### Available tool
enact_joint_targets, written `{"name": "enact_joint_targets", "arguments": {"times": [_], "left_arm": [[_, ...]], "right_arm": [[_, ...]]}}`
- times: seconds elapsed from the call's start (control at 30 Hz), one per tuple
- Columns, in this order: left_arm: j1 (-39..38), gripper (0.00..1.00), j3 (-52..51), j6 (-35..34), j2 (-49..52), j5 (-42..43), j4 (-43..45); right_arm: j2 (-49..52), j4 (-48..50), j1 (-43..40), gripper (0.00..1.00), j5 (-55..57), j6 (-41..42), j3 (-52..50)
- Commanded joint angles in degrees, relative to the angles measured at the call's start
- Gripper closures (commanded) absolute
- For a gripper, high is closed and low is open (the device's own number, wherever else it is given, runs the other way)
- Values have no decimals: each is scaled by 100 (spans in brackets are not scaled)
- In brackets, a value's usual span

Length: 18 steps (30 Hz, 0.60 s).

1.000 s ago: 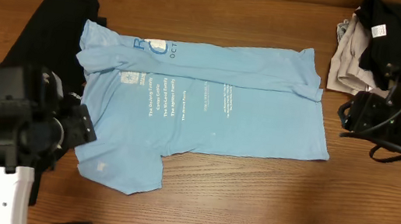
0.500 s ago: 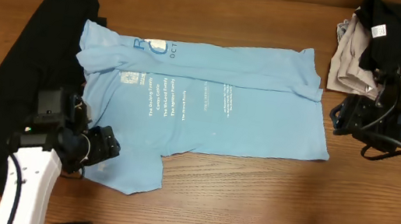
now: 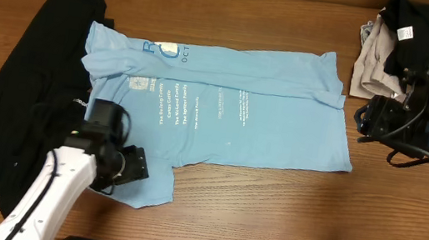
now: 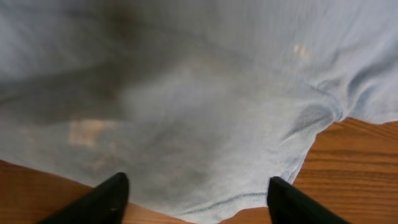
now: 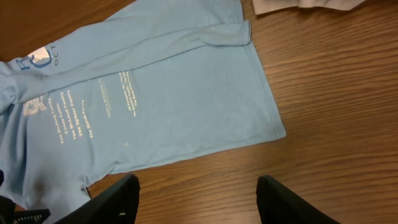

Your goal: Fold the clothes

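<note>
Light blue T-shirt (image 3: pixel 224 109) is laid flat mid-table (image 3: pixel 268 220), lettering up. Black garment (image 3: pixel 18 109) is spread along its left edge, touching it. Left gripper (image 4: pixel 196 200) is held low over the sleeve nearest the robot, jaws apart, nothing clamped. Right gripper (image 5: pixel 199 202) is held above bare wood by the hem, jaws apart. Heaped clothes (image 3: pixel 392 52) are noted at the far right corner.

- My left wrist camera is mostly filled by the light blue T-shirt (image 4: pixel 205 106), seen close and slightly blurred.
- Its hem curves along the bottom, with the wooden table (image 4: pixel 354 174) bare at lower right and a sliver at lower left.
- A dark shadow lies across the fabric's upper left.
- The left gripper (image 4: pixel 196 202) has both black fingertips spread wide over the hem; I cannot tell whether they touch cloth.
</note>
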Motion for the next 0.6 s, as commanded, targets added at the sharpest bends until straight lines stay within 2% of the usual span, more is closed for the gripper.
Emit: {"name": "enact_joint_targets", "arguments": {"times": [0.0,0.1,0.3,0.57], "left_arm": [[-295,35,-52,-717,210,-275,-98],[-387,42,-68,-942,400,-282,-201],[-393,51,-70,-942,693,-271,-170],[-507,52,-72,-940,1045,-190,-284]], "right_arm": [[-46,52,-22,35,164,-4,-15],[-46,68,-22,33,201,-4,-15],[-46,116,-22,33,201,-4,-15],[-17,175,-22,32,199,-4,-15]]}}
